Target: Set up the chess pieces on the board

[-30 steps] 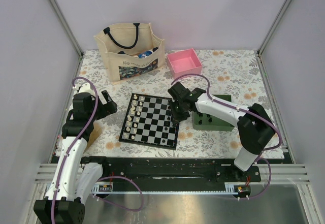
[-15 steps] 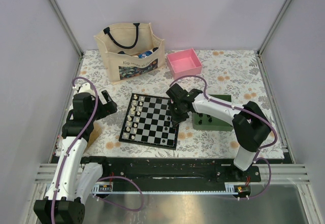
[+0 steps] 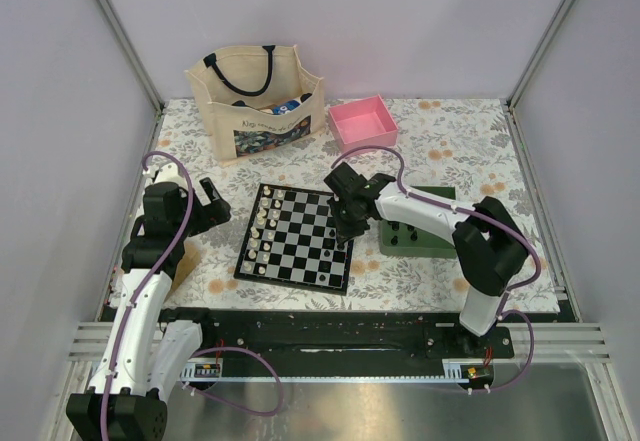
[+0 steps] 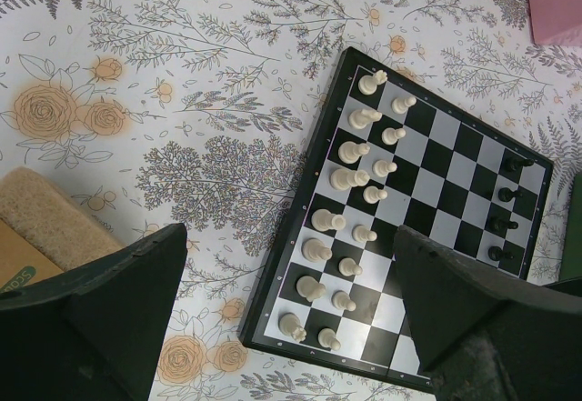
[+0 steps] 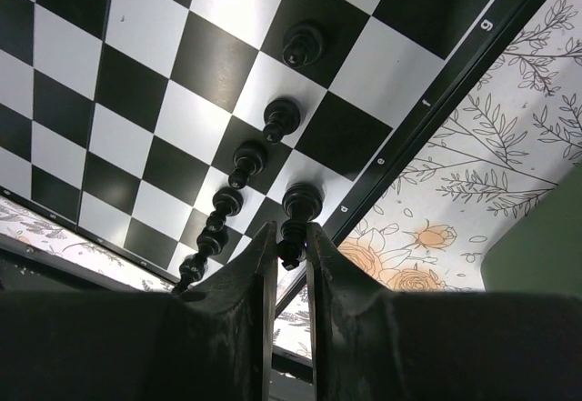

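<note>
The board [image 3: 290,283] lies in the middle of the table, with cream-white chessmen [image 3: 263,231] in two columns along its left side. My right gripper [image 3: 343,223] is over the board's right edge, shut on the top of a black chess piece [image 5: 300,203]. That piece's base is at an edge square next to the rim. Several black pawns [image 5: 277,119] stand in a line one column in. My left gripper [image 3: 210,206] is open and empty above the table, left of the board. Its view shows the board [image 4: 273,310] between its fingers [image 4: 136,283].
A green tray [image 3: 430,246] with a few black pieces standing in it sits right of the board, under my right arm. A pink box [image 3: 363,123] and a cream tote bag [image 3: 258,101] stand at the back. The floral cloth covers the table.
My right gripper has shifted a little to the left and away along the board's right side, still with the black piece. The left arm has not moved.
</note>
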{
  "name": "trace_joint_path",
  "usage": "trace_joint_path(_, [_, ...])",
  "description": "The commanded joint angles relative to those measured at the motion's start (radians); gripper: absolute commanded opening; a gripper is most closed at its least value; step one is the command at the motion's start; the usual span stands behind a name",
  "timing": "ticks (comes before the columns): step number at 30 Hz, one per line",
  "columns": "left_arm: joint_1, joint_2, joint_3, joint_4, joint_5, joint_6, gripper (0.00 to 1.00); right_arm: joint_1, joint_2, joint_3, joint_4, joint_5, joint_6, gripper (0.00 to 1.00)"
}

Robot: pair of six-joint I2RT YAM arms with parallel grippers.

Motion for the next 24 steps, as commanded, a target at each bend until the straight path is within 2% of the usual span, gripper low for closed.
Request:
trace_joint_path(1, [-0.004, -0.006, 0.005, 0.036, -0.015, -0.004, 0.99, 0.008, 0.015, 0.034, 0.009, 0.038, -0.010, 0.19])
trace_joint_path(7, [-0.002, -0.006, 0.005, 0.035, -0.015, -0.004, 0.99, 0.010, 0.010, 0.031, 0.014, 0.067, -0.016, 0.21])
trace_joint_path(17, [-0.002, -0.004, 0.005, 0.035, -0.015, -0.004, 0.99, 0.010, -0.023, 0.014, 0.024, 0.046, -0.015, 0.39])
trace_joint_path(21, [-0.002, -0.004, 0.005, 0.035, -0.015, -0.004, 0.99, 0.008, -0.069, 0.026, 0.024, 0.012, -0.012, 0.50])
trace_joint_path(24, [-0.002, -0.003, 0.005, 0.035, -0.017, -0.004, 0.99, 0.002, -0.121, 0.034, 0.020, 0.031, -0.008, 0.53])
